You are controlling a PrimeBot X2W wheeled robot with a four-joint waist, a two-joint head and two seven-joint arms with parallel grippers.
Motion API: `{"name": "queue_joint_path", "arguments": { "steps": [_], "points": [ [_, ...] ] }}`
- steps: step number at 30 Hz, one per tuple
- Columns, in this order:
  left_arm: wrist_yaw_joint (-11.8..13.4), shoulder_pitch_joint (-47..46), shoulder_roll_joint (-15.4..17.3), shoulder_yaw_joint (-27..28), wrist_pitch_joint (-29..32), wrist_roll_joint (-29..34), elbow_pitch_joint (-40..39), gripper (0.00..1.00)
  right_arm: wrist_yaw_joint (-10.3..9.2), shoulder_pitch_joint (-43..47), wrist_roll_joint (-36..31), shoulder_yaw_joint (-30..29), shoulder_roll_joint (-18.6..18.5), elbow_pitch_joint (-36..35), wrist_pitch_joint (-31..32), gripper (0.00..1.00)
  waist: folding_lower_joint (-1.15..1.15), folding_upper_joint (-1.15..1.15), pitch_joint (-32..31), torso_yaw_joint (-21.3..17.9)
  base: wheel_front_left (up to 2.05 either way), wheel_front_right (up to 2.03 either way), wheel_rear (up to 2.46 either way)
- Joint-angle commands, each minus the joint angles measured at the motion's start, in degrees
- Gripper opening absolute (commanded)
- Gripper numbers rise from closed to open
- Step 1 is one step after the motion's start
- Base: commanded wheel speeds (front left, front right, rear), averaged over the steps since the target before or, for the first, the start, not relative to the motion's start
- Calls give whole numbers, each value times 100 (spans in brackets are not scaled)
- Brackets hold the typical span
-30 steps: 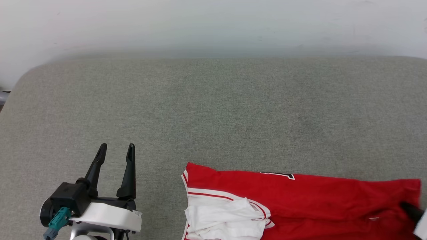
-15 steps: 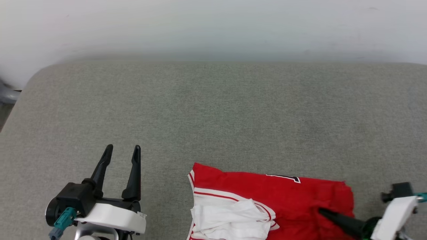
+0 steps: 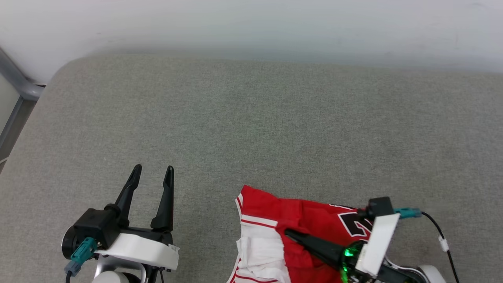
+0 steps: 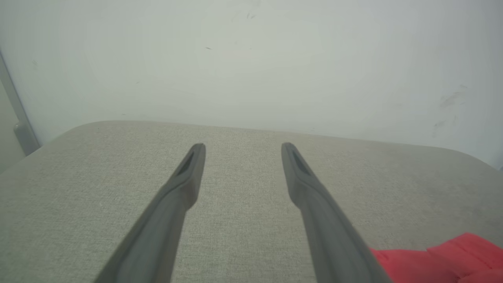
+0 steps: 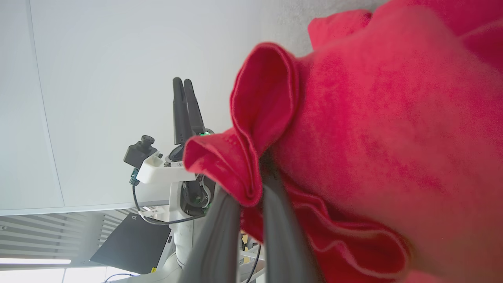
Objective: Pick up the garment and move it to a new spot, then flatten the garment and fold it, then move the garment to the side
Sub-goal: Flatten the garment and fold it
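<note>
**Right gripper (image 3: 287, 232) clamped on the red garment (image 3: 314, 220) at the near edge**

Nearest the robot, the right gripper's two long dark fingers (image 5: 277, 232) are pressed together on a bunched fold of the garment, a red jersey-style T-shirt with a white sleeve, red-white striped trim and black white-outlined lettering. The shirt lies crumpled at the near edge of the grey woven upholstered surface (image 3: 255, 125), right of centre. Well apart to its left, the left gripper (image 3: 152, 168) hovers with its fingers spread, holding nothing. Beyond the surface stands a plain white wall (image 3: 251, 23).
</note>
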Motion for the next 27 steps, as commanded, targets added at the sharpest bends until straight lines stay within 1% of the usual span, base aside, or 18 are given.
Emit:
{"name": "queue_joint_path", "arguments": {
  "steps": [1,6,9,10,11,12,13,14,18,22,25,27],
  "points": [
    [-15,-70,-8,17,-14,-13,11,100,-3,-147,13,199,7,-8,-142,0,0,0,49,23,0,0,0],
    [-50,-147,-18,0,-24,-6,33,100,-3,-387,-38,781,8,204,-497,0,0,0,158,53,0,0,0],
    [-74,-173,-35,-2,-29,-7,75,100,-3,-438,29,1036,8,323,-667,0,0,0,201,53,0,0,0],
    [-90,-173,-51,-8,-29,-39,99,100,-3,-470,-51,1101,8,370,-746,0,0,0,210,50,0,0,0],
    [-102,-184,-59,-14,-29,-45,118,100,-3,-500,-119,1150,7,417,-837,19,0,0,216,46,0,0,0],
    [-98,-201,-68,-15,-29,-46,138,100,-2,-518,-168,1198,7,466,-905,42,0,0,219,41,0,0,0],
    [-110,-210,-77,-26,-30,-53,161,100,-2,-532,-227,1236,8,503,-983,51,0,0,218,37,0,0,0],
    [-127,-217,-85,-34,-30,-58,179,100,-3,-540,-275,1267,6,549,-1061,100,0,0,214,31,0,0,0],
    [-158,-233,-95,-46,-35,-40,238,100,-3,-604,-376,1353,5,532,-1280,100,0,0,174,6,0,0,0],
    [-154,-232,-83,-38,-38,-18,262,100,-2,-647,-567,1401,-50,349,-1446,100,0,0,139,-22,0,0,0],
    [-142,-217,-57,-13,-41,5,267,100,-2,-686,-944,1431,-173,50,-1798,100,0,0,102,-59,0,0,0],
    [-118,-196,-43,4,-42,16,264,100,-3,-736,-1394,1417,-320,-125,-2153,100,0,0,78,-92,0,0,0]
  ]
}}
